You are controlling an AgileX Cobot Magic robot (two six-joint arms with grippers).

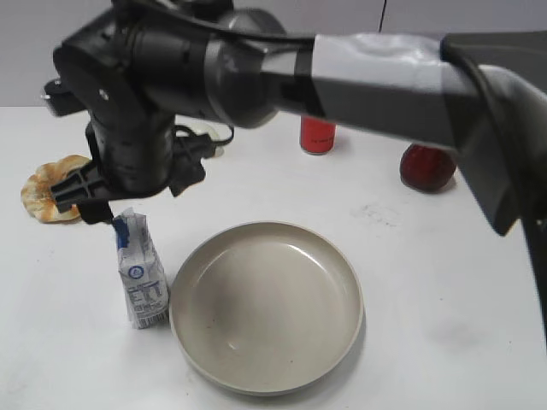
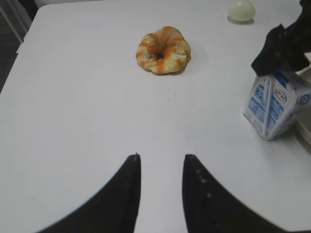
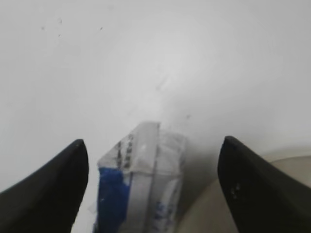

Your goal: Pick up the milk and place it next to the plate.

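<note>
The milk [image 1: 143, 282] is a small white carton with blue print, standing upright on the white table right beside the left rim of the plate [image 1: 273, 312], a wide beige dish. My right gripper [image 1: 128, 201] reaches across from the right and hangs just above the carton's top, open, its fingers clear of the carton. In the right wrist view the milk [image 3: 141, 184] sits between the spread fingers [image 3: 154, 141], with the plate [image 3: 214, 213] at the lower right. My left gripper [image 2: 162, 158] is open and empty over bare table, with the milk [image 2: 274, 109] at its far right.
A curled orange-striped croissant [image 1: 51, 188] lies at the far left, also in the left wrist view [image 2: 163, 50]. A red can [image 1: 317, 135] and a red apple [image 1: 426, 166] stand at the back right. A pale round object [image 2: 241, 9] sits at the far edge.
</note>
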